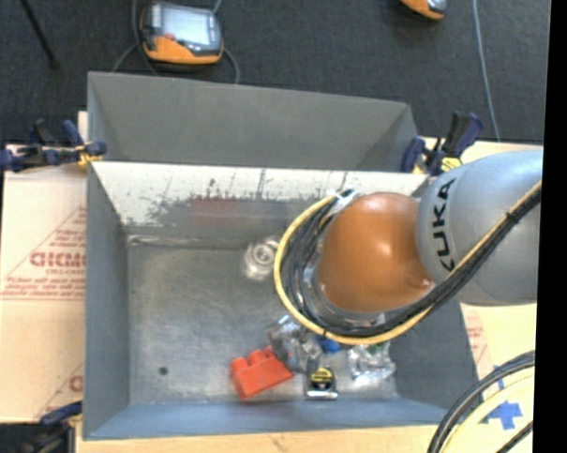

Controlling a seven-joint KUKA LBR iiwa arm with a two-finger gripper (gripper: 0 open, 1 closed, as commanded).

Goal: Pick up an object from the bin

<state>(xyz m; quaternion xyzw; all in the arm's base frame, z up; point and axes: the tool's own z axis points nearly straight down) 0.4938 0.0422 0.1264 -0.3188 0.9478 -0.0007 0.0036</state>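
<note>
Red-orange stepped plastic block [258,374] is lying on the floor of the grey metal bin [168,300], close to the front wall and a little right of the middle. Just to its right a small yellow-and-black thing [322,383] is sitting, and beyond that a crumpled clear plastic piece [371,366] is resting near the front right corner. The gripper [297,342] is hanging over this cluster, its tip hidden under the wrist. The round orange cover [367,253] on the wrist is hiding most of it, so I cannot tell whether it is open, closed or gripping anything. Farther back, a clear round ring-like thing [260,258] is lying alone near the rear wall.
</note>
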